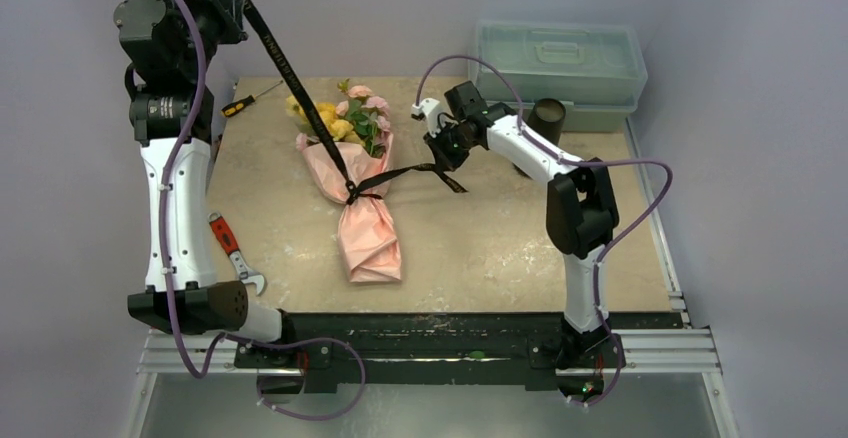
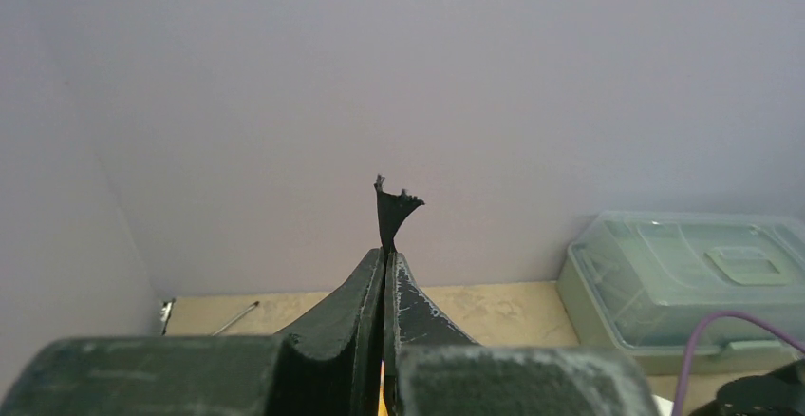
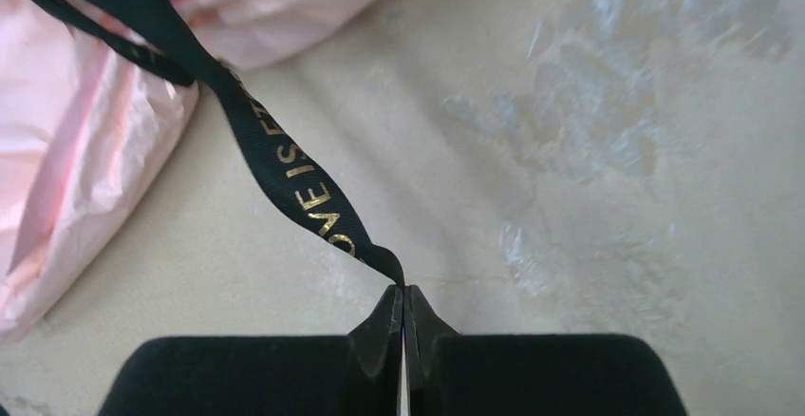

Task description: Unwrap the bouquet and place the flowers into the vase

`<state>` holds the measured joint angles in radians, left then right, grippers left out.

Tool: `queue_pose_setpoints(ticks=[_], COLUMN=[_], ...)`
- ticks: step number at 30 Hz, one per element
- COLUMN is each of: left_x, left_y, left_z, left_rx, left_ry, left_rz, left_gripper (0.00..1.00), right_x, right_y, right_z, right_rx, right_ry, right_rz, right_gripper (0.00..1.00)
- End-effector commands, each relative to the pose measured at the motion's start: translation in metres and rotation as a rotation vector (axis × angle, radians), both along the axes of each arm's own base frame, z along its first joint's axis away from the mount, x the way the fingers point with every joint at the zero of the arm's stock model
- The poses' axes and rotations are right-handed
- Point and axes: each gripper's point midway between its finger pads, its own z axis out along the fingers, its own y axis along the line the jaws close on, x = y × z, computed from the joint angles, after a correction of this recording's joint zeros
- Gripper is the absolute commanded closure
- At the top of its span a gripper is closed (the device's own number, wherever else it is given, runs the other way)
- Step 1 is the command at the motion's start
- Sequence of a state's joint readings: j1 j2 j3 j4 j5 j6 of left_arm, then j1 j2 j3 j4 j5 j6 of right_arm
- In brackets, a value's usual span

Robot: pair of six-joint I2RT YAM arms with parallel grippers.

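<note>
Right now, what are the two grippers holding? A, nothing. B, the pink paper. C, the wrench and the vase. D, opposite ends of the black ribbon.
D: the left gripper is shut on one end of the black ribbon, the right gripper on the other, both strands running to the bouquet.

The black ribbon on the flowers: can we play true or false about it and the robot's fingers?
1. The left fingers pinch one end of the black ribbon, lifted up above the table. True.
2. The right fingers are open and hold nothing. False: they are shut on the ribbon's other end.
3. The bouquet stands in the vase. False: it lies on the table, wrapped in pink paper.
4. The vase stands next to the plastic box. True.
</note>
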<state>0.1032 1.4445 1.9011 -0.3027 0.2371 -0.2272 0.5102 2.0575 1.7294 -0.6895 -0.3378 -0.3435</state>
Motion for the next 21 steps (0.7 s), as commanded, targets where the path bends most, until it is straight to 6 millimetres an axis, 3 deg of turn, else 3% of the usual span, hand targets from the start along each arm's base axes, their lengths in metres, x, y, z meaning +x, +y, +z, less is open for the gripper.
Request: queue_pose_setpoints(ticks=[1,5,17,19,21], left_x=[-0.013,-0.019,-0.042,-0.045,-0.043], left_y=[0.024,0.033,0.035,0.037,0.044], left_z=[0.029,0.038,0.085,0.081,0.063], left_rx=[-0.040,-0.063,-0.046,-0.040,-0.034], left_ry=[-0.074,-0.099,-0.226,-0.212,-0.165], left_rz=[0.115,0.165,0.184,0.201,0.236], left_gripper=[1.00,1.00,1.00,1.00,1.00], right_x=[0.012,0.010,0.010,0.013,0.018], right_y=[0.008,0.008,0.007,0.009,0.014], right_z=[0.063,0.068,0.088,0.095,0.115], right_rx=[0.071,0.077,0.095,0.108,0.133], right_ry=[-0.117,-0.119,-0.145,-0.151,-0.174], right_rz=[0.008,0.005,-0.011,-0.023,-0.027], right_gripper=[1.00,1.00,1.00,1.00,1.00])
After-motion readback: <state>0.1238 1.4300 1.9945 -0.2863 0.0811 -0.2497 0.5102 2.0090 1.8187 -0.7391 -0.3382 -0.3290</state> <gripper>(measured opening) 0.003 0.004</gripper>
